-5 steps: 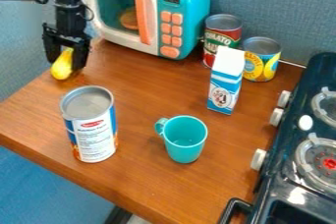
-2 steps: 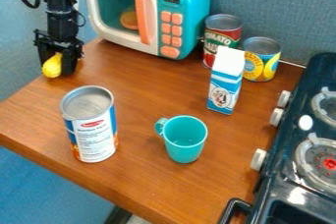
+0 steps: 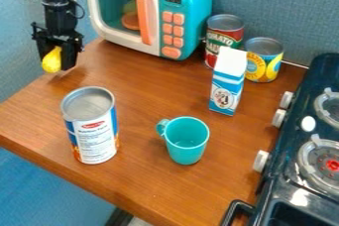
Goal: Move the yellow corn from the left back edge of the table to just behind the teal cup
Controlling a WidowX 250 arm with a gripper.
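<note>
At the upper left, the black gripper (image 3: 58, 61) hangs over the table's left back edge, shut on a yellow squash-like toy (image 3: 51, 60). The toy's rounded end sticks out toward the lower left, and its upper part lies between the fingers. A large can (image 3: 92, 131) with a white and blue label stands in front of the gripper. To the right of that can is a teal mug (image 3: 186, 141), upright with its handle toward the left.
Behind and right of the gripper stands a toy microwave (image 3: 132, 9). A blue and white carton (image 3: 227, 84), a red tomato can (image 3: 224, 36) and a yellow can (image 3: 263, 61) stand at the back right of the wooden table (image 3: 145, 185). The stove (image 3: 298, 170) borders it at right.
The gripper has moved a little to the left with the yellow toy in it. The objects standing on the table have stayed in place.
</note>
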